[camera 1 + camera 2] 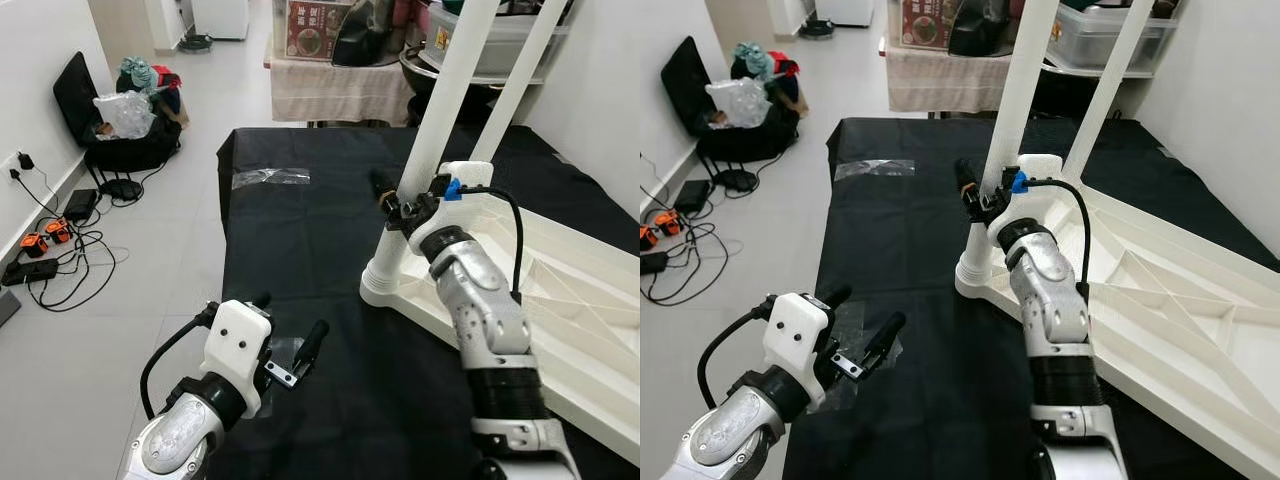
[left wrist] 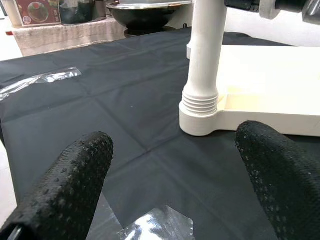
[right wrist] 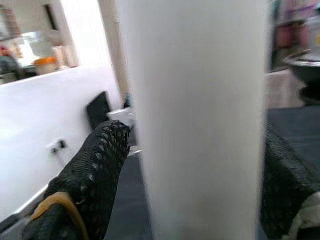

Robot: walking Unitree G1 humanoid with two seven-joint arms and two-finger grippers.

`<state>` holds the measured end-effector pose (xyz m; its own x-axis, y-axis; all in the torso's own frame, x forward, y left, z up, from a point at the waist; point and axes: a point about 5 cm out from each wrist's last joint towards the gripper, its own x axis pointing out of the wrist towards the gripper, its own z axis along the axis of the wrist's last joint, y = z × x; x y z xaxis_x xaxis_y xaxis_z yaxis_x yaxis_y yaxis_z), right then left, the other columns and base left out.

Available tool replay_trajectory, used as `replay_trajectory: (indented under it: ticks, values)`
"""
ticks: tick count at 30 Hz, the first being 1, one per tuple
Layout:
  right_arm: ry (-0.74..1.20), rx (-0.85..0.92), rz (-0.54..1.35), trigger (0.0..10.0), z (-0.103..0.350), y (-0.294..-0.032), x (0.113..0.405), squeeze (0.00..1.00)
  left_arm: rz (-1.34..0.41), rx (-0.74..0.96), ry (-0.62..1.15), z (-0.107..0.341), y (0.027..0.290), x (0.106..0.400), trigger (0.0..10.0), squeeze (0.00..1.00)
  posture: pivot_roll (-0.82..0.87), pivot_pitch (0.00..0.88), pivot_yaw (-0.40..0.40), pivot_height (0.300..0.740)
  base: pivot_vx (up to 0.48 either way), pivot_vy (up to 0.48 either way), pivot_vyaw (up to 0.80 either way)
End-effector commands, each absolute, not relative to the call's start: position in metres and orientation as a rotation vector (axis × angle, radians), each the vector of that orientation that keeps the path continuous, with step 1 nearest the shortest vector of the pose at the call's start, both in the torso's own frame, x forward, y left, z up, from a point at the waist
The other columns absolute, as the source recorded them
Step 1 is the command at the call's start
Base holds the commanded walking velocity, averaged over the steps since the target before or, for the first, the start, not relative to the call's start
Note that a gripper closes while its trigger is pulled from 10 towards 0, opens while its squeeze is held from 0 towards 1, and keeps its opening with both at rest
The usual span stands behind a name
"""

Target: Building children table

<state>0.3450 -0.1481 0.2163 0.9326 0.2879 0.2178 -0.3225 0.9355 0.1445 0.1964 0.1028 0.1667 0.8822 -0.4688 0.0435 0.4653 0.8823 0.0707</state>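
Note:
A white table top (image 1: 590, 300) lies upside down on a black cloth (image 1: 300, 240). Two white legs stand up from it: the near corner leg (image 1: 440, 110) with its ribbed collar (image 2: 200, 102), and a second leg (image 1: 520, 75) behind. My right gripper (image 1: 405, 195) straddles the near leg about a third of the way up. Its black fingers (image 3: 100, 165) stand open on either side of the leg. My left gripper (image 1: 290, 320) hovers open low over the cloth, left of the leg's base. A small clear plastic bag (image 2: 155, 227) lies just under it.
A strip of clear wrap (image 1: 270, 177) lies on the far left of the cloth. The cloth's left edge (image 1: 222, 250) drops to a tiled floor with cables and a power strip (image 1: 30, 268) and a black bag (image 1: 120, 145). A cluttered shelf (image 1: 330, 85) stands behind.

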Motion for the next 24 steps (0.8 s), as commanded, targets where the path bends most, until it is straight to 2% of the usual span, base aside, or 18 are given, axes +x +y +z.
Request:
replay_trajectory:
  ticks: [1, 11, 24]
  values:
    - [-0.187, 0.199, 0.352, 10.0, 0.217, -0.150, 0.347, 0.00, -0.492, 0.051, -0.055, 0.165, 0.100, 0.196, 10.0, 0.00, 0.08, 0.007, -0.090, 0.740, 0.000, 0.000, 0.00]
    - [-0.076, 0.266, 0.768, 10.0, 0.215, -0.150, 0.371, 0.00, -0.504, 0.048, -0.066, 0.166, 0.096, 0.196, 10.0, 0.00, 0.10, 0.001, -0.105, 0.740, 0.000, 0.000, 0.00]
    - [-0.047, 0.269, 0.862, 10.0, 0.212, -0.145, 0.385, 0.00, -0.509, 0.049, -0.070, 0.167, 0.094, 0.196, 10.0, 0.00, 0.11, 0.002, -0.103, 0.740, 0.000, 0.000, 0.00]
